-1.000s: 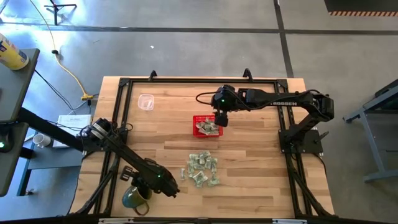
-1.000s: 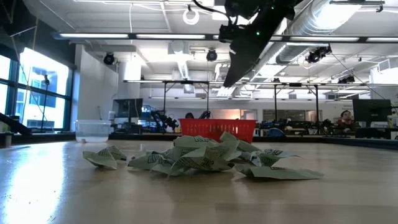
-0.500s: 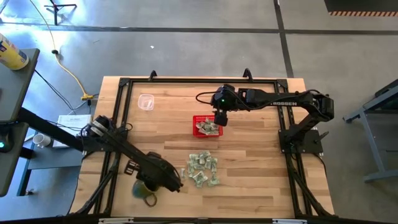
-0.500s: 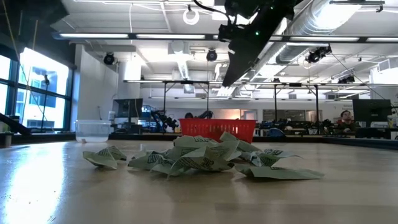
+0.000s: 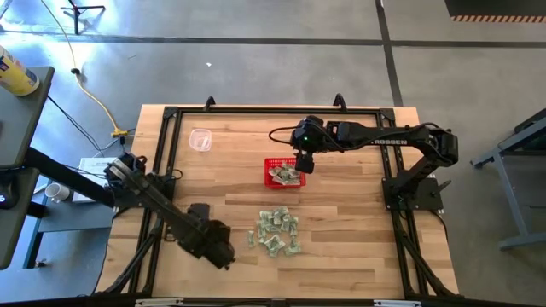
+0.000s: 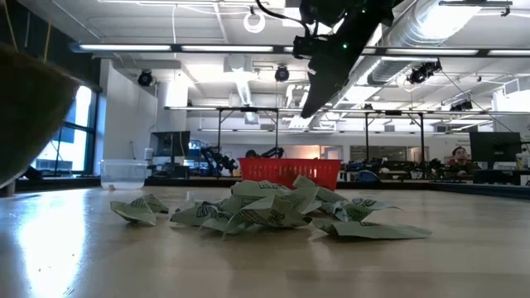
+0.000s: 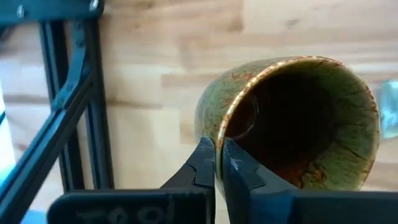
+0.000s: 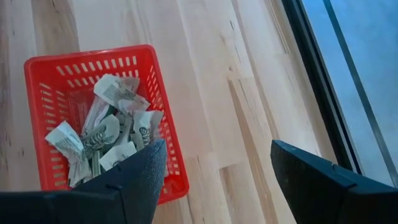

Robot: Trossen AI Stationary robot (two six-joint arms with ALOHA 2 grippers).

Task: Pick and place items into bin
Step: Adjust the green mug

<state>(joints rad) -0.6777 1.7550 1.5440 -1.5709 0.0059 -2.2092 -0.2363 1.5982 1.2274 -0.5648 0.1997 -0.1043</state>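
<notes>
Pale green-and-white packets [image 5: 277, 232] lie heaped on the table near its middle [image 6: 265, 207]. More packets [image 8: 102, 143] lie inside the red basket [image 5: 283, 173], which stands farther back [image 6: 290, 172]. My right gripper [image 8: 217, 174] hangs open above the basket's right side [image 5: 304, 162], holding nothing. My left gripper [image 5: 220, 249], left of the heap, is shut on a brown-green mug [image 7: 292, 124]. From above, the arm hides the mug. In the low view the mug [image 6: 25, 108] looms at the left. My left gripper pinches the mug's rim [image 7: 219, 132], with one finger [image 7: 239, 171] inside the mouth and the other outside against the wall. The fingers point steeply down. The mug hangs tipped, its mouth turned toward the wrist, clear of the table.
A clear plastic cup [image 5: 200, 139] stands at the far left of the table [image 6: 124, 172]. A black frame rail [image 7: 87, 106] runs along the table's left side close to the mug. Bare wood lies between the heap and the basket.
My left gripper has risen and rolled its wrist while staying shut on the mug. The mug stood on the table near the front left. It is now lifted clear and tipped, and it has come into the low view at the left.
</notes>
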